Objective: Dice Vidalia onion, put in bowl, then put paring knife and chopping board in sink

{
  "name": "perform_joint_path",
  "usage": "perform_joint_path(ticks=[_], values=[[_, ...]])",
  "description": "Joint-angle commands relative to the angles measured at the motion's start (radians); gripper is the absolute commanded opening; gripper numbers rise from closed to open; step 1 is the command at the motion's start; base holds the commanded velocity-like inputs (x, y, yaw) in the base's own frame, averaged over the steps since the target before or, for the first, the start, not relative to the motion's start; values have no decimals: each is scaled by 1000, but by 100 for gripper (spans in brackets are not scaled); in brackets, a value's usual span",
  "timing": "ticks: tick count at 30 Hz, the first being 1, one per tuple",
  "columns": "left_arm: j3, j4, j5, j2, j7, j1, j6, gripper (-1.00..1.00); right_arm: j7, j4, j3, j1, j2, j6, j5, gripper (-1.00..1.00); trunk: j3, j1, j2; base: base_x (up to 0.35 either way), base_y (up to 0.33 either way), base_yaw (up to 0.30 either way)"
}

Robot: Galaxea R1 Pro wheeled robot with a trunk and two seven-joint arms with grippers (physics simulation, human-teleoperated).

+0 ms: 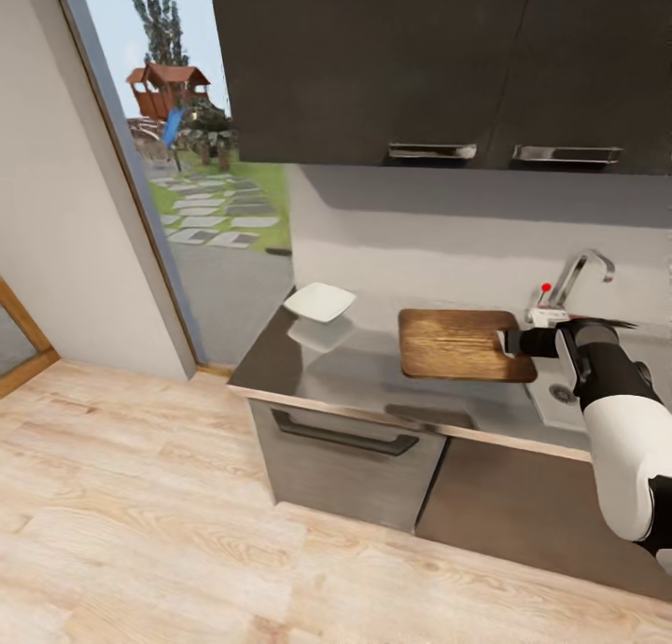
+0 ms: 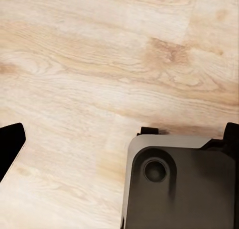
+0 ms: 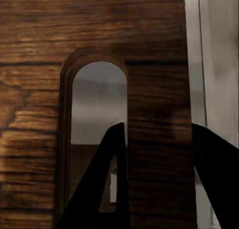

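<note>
Gripping the chopping board (image 1: 464, 343) by its handle end, the right tool (image 1: 512, 342) holds it lifted above the surface (image 1: 364, 375), with a dark shadow of the board falling on the glossy grey top below. In the right wrist view the board (image 3: 94, 35) shows close up: one dark finger (image 3: 107, 189) passes through the oval slot (image 3: 98, 102) and the other finger (image 3: 216, 179) sits outside the board's end edge, so the tool is pinching the strip of wood between slot and edge. The board lies roughly flat, wood grain facing up, its far end pointing toward the window side.

The white bowl (image 1: 320, 301) rests near the left end of the surface, well apart from the board, its reflection showing in the shiny top beneath it. The sink (image 1: 560, 399) lies at the right, partly hidden behind the white and black right arm (image 1: 621, 420); its chrome faucet (image 1: 581, 275) with a red-tipped lever (image 1: 546, 287) stands against the back wall just beyond the tool.

The left wrist view looks down on the pale wooden floor (image 2: 99, 64) and a grey part of the robot's body (image 2: 179, 184); whether the left tool is spread or pressed together I cannot tell
</note>
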Motion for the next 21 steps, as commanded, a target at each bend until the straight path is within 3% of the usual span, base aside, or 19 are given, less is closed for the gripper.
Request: perform_joint_path(ticks=[1, 9, 16, 21], values=[[0, 1, 1, 0, 1, -1, -3, 100, 4, -1, -4, -1, 1, 4, 5, -100, -1, 0, -2, -47, 278, -114], [-2, 1, 0, -5, 3, -1, -4, 100, -109, 1, -4, 0, 4, -27, 3, -100, 5, 0, -2, -11, 107, -71], [-3, -4, -4, -17, 1, -1, -5, 100, -116, 5, -4, 2, 3, -38, 3, -100, 5, 0, -2, 0, 4, -5], [-3, -13, -7, -18, 0, -1, -5, 100, -116, 60, -6, 6, 1, -136, 2, -100, 5, 0, -2, 0, 0, 0]])
